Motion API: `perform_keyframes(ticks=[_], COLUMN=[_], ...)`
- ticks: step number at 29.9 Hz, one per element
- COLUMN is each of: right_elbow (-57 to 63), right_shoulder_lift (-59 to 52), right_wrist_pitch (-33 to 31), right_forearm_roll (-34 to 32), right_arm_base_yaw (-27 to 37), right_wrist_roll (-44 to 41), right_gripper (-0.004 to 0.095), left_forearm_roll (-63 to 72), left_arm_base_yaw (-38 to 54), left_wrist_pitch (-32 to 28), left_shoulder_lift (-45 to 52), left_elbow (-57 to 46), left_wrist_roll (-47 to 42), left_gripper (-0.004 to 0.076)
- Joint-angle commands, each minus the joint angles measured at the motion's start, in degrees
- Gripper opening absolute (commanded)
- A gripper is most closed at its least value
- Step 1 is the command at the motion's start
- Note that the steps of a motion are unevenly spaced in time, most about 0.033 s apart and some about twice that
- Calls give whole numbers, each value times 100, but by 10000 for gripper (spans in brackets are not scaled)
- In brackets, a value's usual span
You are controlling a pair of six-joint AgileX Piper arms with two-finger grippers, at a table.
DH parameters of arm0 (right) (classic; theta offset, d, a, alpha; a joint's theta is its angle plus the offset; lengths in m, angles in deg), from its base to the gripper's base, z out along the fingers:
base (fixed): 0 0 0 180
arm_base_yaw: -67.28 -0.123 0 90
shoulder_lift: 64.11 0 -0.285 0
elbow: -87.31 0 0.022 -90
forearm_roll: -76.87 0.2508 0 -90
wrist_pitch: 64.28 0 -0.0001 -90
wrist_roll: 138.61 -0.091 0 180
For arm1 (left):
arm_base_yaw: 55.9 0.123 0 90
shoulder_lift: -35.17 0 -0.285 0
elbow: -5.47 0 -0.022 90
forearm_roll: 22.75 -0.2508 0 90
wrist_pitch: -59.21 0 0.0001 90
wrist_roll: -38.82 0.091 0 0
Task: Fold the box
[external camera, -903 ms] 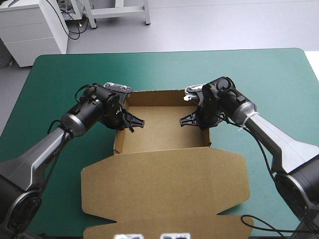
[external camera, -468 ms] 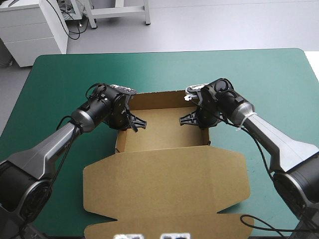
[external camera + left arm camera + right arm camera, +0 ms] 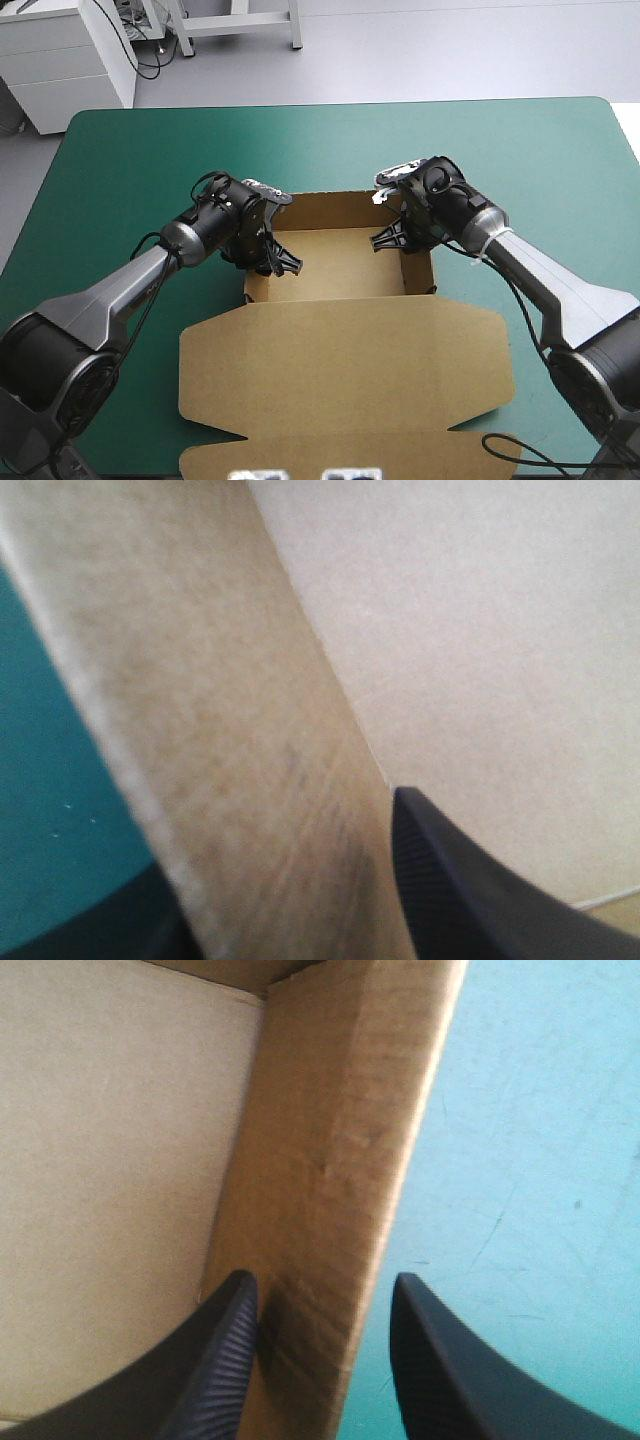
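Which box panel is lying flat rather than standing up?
The lid, the wide panel on the near side of the table; the left wall, right wall and far wall all stand upright.

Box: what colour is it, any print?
The box is plain brown, no print visible; clearest in the high view.

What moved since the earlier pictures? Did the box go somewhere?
The box slid toward the right side of the table, lid and all. The left claw reached farther out to follow it, and the right claw pulled back the same way. Each claw still straddles its own side wall, but both are opening to let go. The tray is still open, with the lid lying flat.
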Motion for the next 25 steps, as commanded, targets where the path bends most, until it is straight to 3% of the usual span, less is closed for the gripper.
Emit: perform_keyframes(ticks=[1,5,12,18,25], right_elbow=[-208,-303,-1013,-1886,-2202], right_shoulder_lift=[-333,-333,-333,-333,-403], right_wrist_pitch=[84,147,176,-719,-748], right_forearm_roll=[-381,-431,-419,-476,-445], right_arm_base_yaw=[3,3,3,3,3], right_wrist_roll=[-172,-219,-196,-196,-196], right_gripper=[470,469,467,454,450], left_forearm_roll=[-92,-582,-977,-952,-654], left_arm_base_yaw=[-32,-32,-32,-32,-32], left_wrist_pitch=[-120,-86,508,1082,1232], left_shoulder_lift=[255,255,282,288,777], left_elbow=[130,154,797,1783,2512], left_wrist_roll=[25,25,25,25,25], left_gripper=[497,524,518,516,480])
